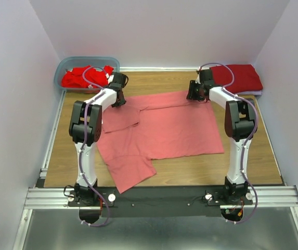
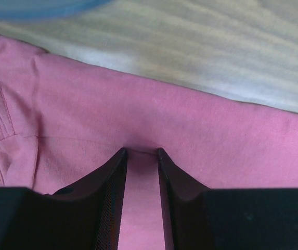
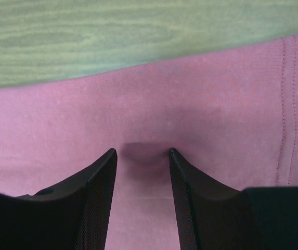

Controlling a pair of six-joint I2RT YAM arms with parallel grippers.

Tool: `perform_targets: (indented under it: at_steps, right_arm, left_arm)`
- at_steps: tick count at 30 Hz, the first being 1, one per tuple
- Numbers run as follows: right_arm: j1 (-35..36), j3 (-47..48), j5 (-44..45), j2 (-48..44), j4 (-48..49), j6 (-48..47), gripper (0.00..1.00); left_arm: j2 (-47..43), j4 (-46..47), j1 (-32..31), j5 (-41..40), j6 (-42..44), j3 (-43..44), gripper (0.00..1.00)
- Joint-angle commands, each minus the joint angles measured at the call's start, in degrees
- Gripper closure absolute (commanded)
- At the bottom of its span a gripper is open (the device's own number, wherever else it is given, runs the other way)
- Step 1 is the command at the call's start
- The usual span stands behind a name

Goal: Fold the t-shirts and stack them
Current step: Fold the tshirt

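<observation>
My left fingers point(image 1: 118, 100) and right fingers point(image 1: 194, 94), half closed, press the pink t-shirt point(image 1: 175, 127) along its sideways far edge. Gripping? I cannot tell.

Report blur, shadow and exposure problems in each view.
Top external: evenly lit and sharp, only soft shadows. Left wrist: table and blue tub beyond the salmon-pink t-shirt are smeared out of focus. Right wrist: wood grain is blurred; fingers are black silhouettes, with a dark shadow on the cloth between their tips.
</observation>
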Motion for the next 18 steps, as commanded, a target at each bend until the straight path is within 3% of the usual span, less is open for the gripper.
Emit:
perform_targets:
  at_steps: [1,10,13,18]
  right_arm:
    - [-0.4,2.6,2.9,5.1,-0.3,-0.6,0.48]
    - [-2.7,5.9,3.7,6.5,-0.4,0.6,0.48]
    - [-2.8,5.4,2.9,4.2,-0.4,-0.3,0.46]
    - [-2.7,-0.3,-0.4,-5.3,-0.7,-0.4,0.43]
  left_arm:
    - [5.0,-2.8,1.0,0.2,0.7,4.6,0.63]
    - [8.8,-5.4,2.3,0.4,1.5,13.5,0.62]
    - [6.8,-4.7,2.2,1.8,1.3,12.6,0.57]
    - [-3.7,-4.3,2.1,3.8,-0.2,4.4,0.49]
